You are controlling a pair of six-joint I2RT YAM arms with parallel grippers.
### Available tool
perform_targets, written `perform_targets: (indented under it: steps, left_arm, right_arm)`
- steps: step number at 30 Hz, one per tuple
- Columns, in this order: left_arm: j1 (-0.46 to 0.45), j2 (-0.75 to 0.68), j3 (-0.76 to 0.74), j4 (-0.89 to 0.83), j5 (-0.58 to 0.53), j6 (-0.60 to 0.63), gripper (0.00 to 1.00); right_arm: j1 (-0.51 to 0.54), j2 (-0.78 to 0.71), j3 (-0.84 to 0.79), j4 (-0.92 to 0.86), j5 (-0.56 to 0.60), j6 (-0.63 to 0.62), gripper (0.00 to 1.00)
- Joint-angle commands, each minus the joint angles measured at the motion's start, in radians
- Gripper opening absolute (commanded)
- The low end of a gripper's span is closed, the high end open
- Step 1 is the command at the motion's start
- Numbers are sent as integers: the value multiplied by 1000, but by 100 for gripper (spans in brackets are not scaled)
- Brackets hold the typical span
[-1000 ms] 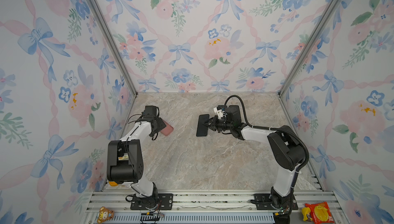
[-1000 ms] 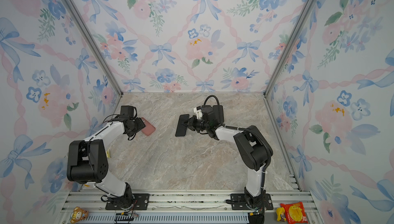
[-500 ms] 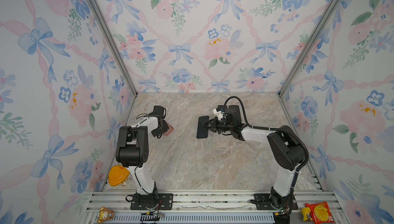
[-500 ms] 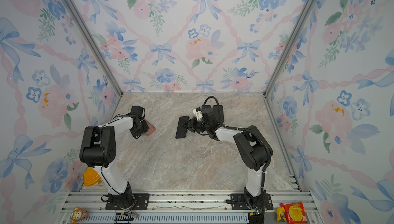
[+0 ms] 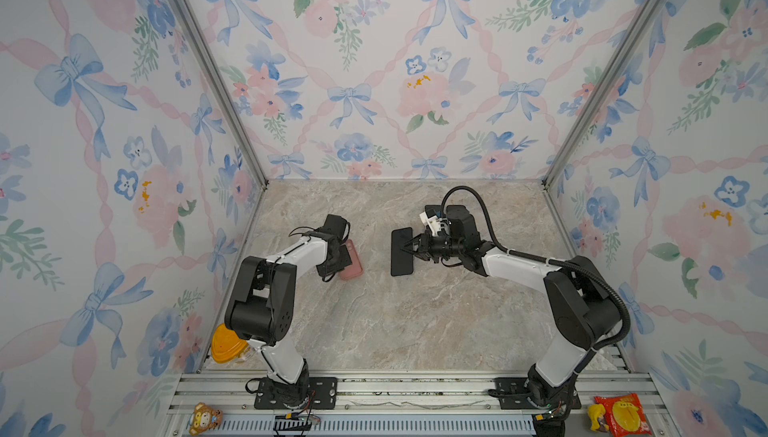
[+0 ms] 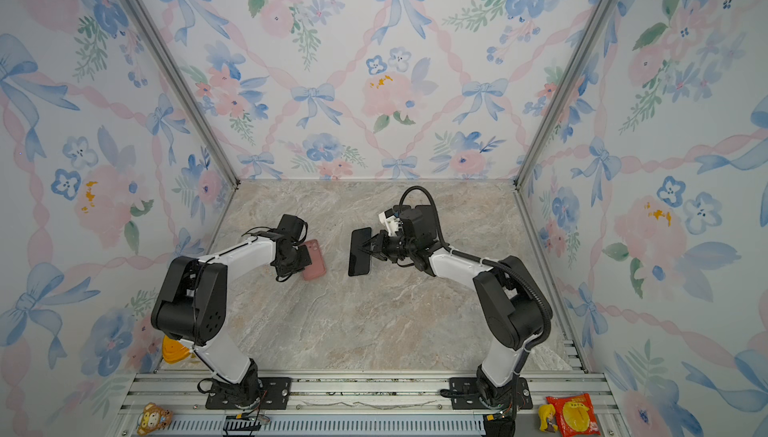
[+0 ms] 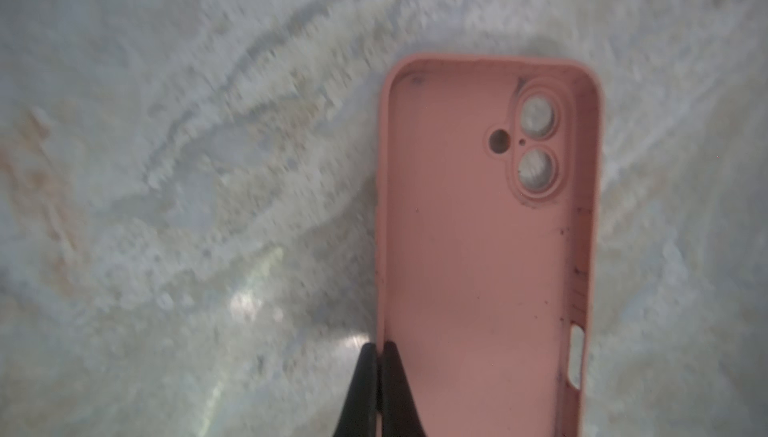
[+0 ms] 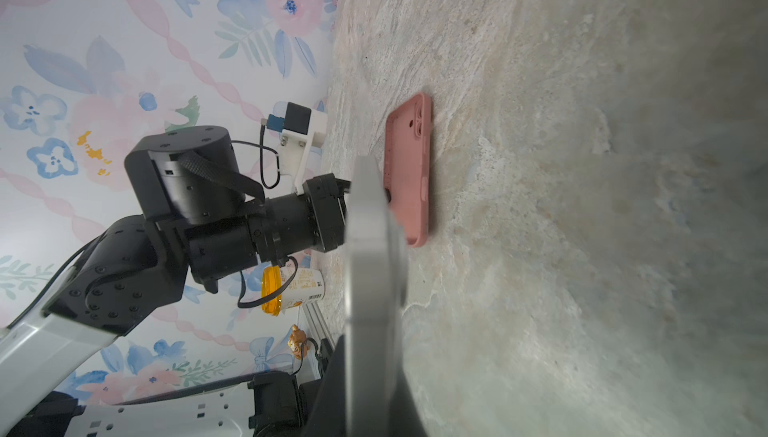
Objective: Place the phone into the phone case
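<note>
Left wrist view: the phone case (image 7: pixel 478 248) lies hollow side up on the table (image 7: pixel 166 164), with the left pincer (image 7: pixel 378 376) closed on one long side wall. In both top views the right pincer (image 5: pixel 406 249) is clamped on the black phone (image 5: pixel 399 262), held level above the table, near the case but apart.

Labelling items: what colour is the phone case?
The phone case is salmon pink; clearest in the left wrist view.
</note>
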Motion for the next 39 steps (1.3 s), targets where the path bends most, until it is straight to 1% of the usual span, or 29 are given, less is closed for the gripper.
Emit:
perform_targets:
  steps: [1,5,7,10,13,14,15,17,19,21,23,24,27,29,30,31,33,34,35,36,38,39]
  left_arm:
    - [-115,-129,-84,-65,26,-146,0]
    - [-350,-225,-182,-68,-12,-350,0]
    - [-440,-238,-212,-65,-21,-456,0]
    - [-549,-191,-207,-59,-32,-571,0]
    - [-629,-106,-146,-60,-26,-613,0]
    - [-651,-81,-127,-59,-12,-624,4]
    - [-666,-65,-119,-59,5,-634,13]
    - [-695,-63,-112,-57,32,-653,24]
    - [-709,-92,-115,-43,41,-665,32]
    - [-712,-114,-111,-7,42,-660,35]
    - [-708,-108,-107,61,51,-642,37]
    - [-705,-100,-107,87,63,-632,37]
    - [-685,-112,-109,105,69,-584,37]
    - [-654,-180,-127,107,63,-504,39]
    - [-626,-223,-139,115,71,-456,42]
    - [-580,-272,-160,138,107,-378,43]
    - [-469,-364,-188,186,200,-217,41]
    - [-399,-408,-197,203,259,-137,39]
    - [-330,-442,-216,248,344,-74,36]
    - [-269,-462,-233,299,419,-42,36]
    - [-158,-473,-258,458,640,-13,36]
    - [-134,-463,-259,511,700,-4,38]
  right_arm:
    - [-3,-127,-64,-104,-15,-99,0]
    - [1,-264,-140,-225,22,-175,0]
    - [2,-324,-176,-270,36,-201,0]
    - [4,-391,-224,-309,60,-225,0]
    - [7,-405,-246,-326,58,-238,0]
    - [9,-403,-249,-327,58,-245,0]
    - [8,-398,-250,-332,57,-251,0]
    - [3,-393,-246,-342,48,-263,0]
    - [-4,-398,-242,-352,46,-274,0]
    - [-15,-396,-232,-369,42,-293,0]
    - [-35,-384,-227,-378,25,-299,0]
    - [-46,-377,-225,-373,4,-329,0]
    - [-70,-356,-227,-343,-50,-337,0]
    - [-74,-342,-219,-365,-73,-369,0]
    - [-73,-336,-213,-371,-83,-379,0]
    - [-73,-332,-212,-368,-126,-385,0]
    - [-70,-321,-210,-350,-174,-391,0]
    - [-70,-312,-203,-357,-193,-401,0]
    - [-70,-300,-200,-355,-218,-407,0]
    - [-71,-290,-198,-345,-236,-406,0]
    - [-74,-260,-191,-298,-282,-393,0]
    - [-74,-245,-184,-284,-299,-389,0]
